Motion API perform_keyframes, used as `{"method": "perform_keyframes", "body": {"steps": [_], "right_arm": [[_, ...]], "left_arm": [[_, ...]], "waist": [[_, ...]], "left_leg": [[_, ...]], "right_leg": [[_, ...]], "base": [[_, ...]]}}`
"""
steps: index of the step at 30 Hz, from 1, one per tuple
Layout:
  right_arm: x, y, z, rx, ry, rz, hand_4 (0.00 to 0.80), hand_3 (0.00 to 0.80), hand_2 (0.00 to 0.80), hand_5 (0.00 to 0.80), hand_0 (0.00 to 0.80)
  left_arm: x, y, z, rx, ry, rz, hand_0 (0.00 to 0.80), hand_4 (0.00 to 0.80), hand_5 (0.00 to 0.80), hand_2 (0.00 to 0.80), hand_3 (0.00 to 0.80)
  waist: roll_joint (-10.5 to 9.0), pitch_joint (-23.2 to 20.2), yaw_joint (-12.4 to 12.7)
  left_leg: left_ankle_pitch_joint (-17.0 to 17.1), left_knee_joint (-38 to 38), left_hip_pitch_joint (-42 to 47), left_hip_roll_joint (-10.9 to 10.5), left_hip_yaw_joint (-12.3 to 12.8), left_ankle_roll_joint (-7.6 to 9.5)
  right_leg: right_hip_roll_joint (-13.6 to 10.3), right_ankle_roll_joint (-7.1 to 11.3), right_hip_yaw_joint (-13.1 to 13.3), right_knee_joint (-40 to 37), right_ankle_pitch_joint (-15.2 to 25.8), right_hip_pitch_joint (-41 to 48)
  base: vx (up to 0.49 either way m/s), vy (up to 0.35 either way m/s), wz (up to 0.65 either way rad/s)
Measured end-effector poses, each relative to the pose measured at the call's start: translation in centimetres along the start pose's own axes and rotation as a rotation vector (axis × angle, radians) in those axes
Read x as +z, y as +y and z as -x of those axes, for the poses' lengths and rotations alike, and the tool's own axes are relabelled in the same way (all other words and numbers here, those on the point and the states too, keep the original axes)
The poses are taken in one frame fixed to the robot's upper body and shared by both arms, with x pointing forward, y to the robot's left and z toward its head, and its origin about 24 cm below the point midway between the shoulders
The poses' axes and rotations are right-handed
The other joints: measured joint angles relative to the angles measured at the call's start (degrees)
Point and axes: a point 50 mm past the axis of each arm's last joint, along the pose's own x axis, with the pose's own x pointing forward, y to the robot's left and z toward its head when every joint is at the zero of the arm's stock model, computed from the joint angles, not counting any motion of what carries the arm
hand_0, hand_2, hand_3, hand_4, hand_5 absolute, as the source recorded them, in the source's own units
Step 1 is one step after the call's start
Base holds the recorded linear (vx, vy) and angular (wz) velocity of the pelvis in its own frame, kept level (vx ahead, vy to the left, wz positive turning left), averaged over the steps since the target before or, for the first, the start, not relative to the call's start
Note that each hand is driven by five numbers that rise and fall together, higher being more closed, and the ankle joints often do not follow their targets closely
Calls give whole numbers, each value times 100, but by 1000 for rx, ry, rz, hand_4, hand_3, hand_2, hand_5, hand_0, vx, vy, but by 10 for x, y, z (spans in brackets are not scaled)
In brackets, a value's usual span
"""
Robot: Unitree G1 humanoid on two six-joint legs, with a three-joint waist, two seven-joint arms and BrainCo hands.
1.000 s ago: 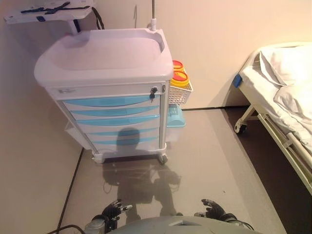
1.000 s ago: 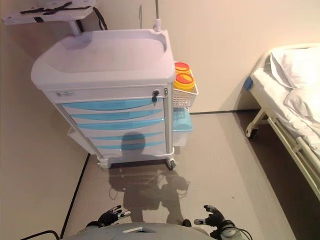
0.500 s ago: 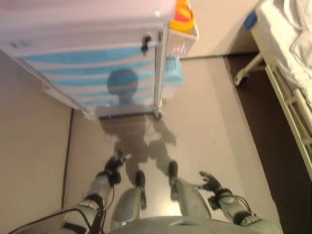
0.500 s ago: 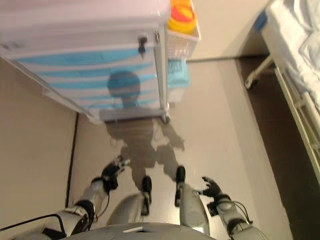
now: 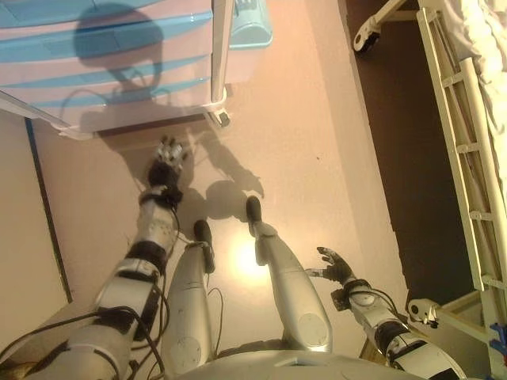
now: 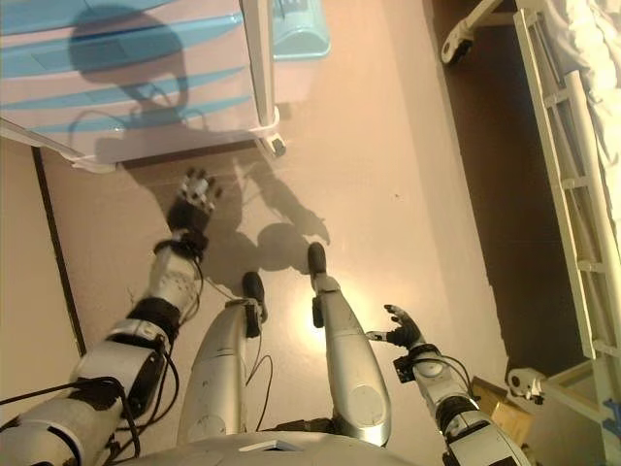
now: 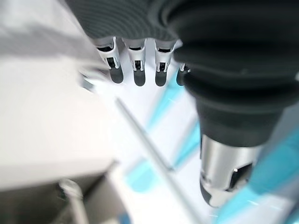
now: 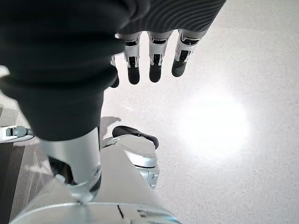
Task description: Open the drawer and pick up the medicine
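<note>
A white cart with pale blue drawers stands at the far left; only its lower drawers show, all shut. No medicine is visible. My left hand is stretched forward over the floor, just short of the cart's base, with its fingers straight and holding nothing. Blurred blue drawer fronts lie past them in the left wrist view. My right hand hangs low at the near right, open and empty, its fingers above bare floor.
A pale blue bin hangs on the cart's right side, above a caster. A bed frame with a wheel runs along the right edge over darker floor. Beige floor lies between the cart and the bed.
The camera has tipped further down, so the cart's top has left the view. My left arm has reached forward toward the cart's base. My right hand stays low at the right.
</note>
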Motion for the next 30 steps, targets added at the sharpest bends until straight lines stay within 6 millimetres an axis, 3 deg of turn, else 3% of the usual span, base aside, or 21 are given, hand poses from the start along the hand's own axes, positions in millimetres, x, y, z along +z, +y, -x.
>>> {"method": "perform_keyframes", "body": {"steps": [13, 26, 30], "right_arm": [[-6, 6, 7, 32, -24, 19, 0, 0, 0, 0, 0], [-6, 8, 9, 55, -32, 44, 0, 0, 0, 0, 0], [-7, 11, 9, 75, -31, 55, 0, 0, 0, 0, 0]], "left_arm": [[91, -34, -39, -155, -330, 249, 0, 0, 0, 0, 0], [128, -32, -54, -60, -428, 437, 0, 0, 0, 0, 0], [136, -38, -55, -167, -475, 511, 0, 0, 0, 0, 0]], "waist": [[-136, 56, -94], [-189, 46, -177], [-268, 47, -168]], "left_leg": [[-256, 382, -111, 98, -24, 84], [-252, 491, -149, 93, -47, 111], [-302, 570, -265, 97, -128, 31]], "right_leg": [[64, 81, -34, 152, -77, -11], [64, 99, -34, 227, -102, -22], [122, 91, -43, 207, -120, -80]], "base": [[75, -13, -3], [25, -13, 1], [51, -33, 2]]}}
